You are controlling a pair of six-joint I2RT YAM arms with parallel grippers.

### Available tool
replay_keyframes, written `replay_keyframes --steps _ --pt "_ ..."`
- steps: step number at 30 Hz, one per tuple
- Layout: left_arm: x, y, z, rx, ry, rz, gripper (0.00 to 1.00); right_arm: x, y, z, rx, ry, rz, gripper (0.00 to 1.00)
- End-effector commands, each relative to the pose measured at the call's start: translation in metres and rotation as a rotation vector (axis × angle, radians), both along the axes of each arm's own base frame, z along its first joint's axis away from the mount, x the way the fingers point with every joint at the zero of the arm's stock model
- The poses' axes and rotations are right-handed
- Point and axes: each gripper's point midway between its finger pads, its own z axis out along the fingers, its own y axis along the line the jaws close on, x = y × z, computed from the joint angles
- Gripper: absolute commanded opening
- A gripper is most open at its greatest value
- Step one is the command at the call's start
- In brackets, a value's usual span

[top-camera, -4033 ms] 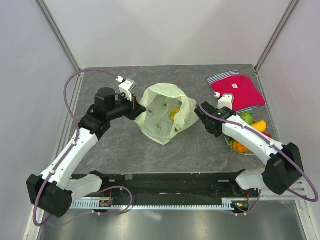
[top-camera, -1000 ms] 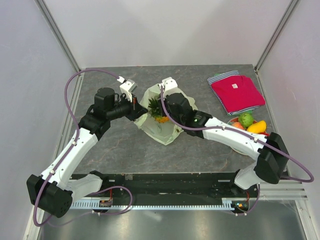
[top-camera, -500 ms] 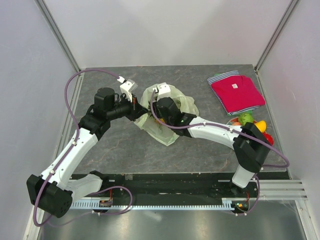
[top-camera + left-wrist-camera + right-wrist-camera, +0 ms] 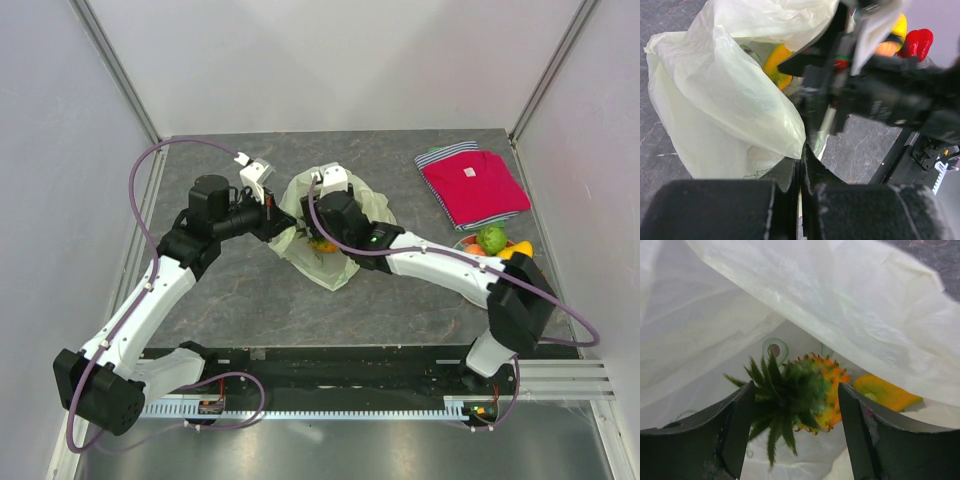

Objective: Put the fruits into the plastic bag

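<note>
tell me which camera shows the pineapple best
Right wrist: the pineapple lies in full view inside the bag, green crown and orange body clear. Top external shows only an orange speck in the bag mouth. Left wrist shows an orange-yellow patch, and I cannot tell which fruit it is.

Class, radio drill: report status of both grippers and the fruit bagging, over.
Left gripper shut on plastic bag. Right gripper open inside bag, pineapple between jaws, yellow piece beside. No obstruction seen.

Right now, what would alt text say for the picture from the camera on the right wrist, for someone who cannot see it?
An orange toy pineapple with a spiky green crown lies inside a pale-green plastic bag, seen between the right arm's two dark, spread fingers. A yellow fruit piece lies to its right, under the bag's draped film.
</note>
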Motion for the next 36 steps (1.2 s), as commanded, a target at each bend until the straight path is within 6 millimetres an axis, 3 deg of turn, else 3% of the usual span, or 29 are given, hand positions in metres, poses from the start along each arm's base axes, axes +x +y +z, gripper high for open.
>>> replay_keyframes --steps 1,6,9,11,13,17,23,26,29,36 --pt "0.003 -0.002 0.025 -0.045 -0.057 0.009 0.01 -0.03 -0.01 0.052 0.105 -0.007 0.086 0.76" --pt "0.005 0.0 0.022 -0.04 -0.043 0.022 0.02 -0.067 -0.022 0.081 0.203 -0.01 0.206 0.77" --pt "0.006 0.001 0.021 -0.037 -0.042 0.026 0.01 -0.084 -0.045 0.083 0.221 0.022 0.172 0.77" --pt "0.007 0.001 0.022 -0.037 -0.043 0.029 0.01 -0.086 -0.072 0.077 0.184 0.041 0.076 0.78" --pt "0.007 0.002 0.022 -0.037 -0.043 0.031 0.02 -0.094 -0.089 0.063 0.15 0.086 0.033 0.78" --pt "0.006 0.001 0.021 -0.035 -0.042 0.029 0.02 -0.105 -0.101 0.041 0.138 0.169 0.033 0.76" --pt "0.008 0.001 0.02 -0.033 -0.04 0.03 0.02 -0.143 -0.113 -0.005 0.075 0.368 0.1 0.78" --pt "0.008 0.002 0.019 -0.031 -0.036 0.032 0.02 -0.172 -0.114 -0.033 0.061 0.484 0.179 0.78" --pt "0.008 0.001 0.018 -0.032 -0.033 0.031 0.01 -0.186 -0.124 -0.051 0.056 0.531 0.18 0.78" --pt "0.009 0.001 0.016 -0.029 -0.026 0.029 0.02 -0.185 -0.126 -0.064 0.064 0.484 0.205 0.79"
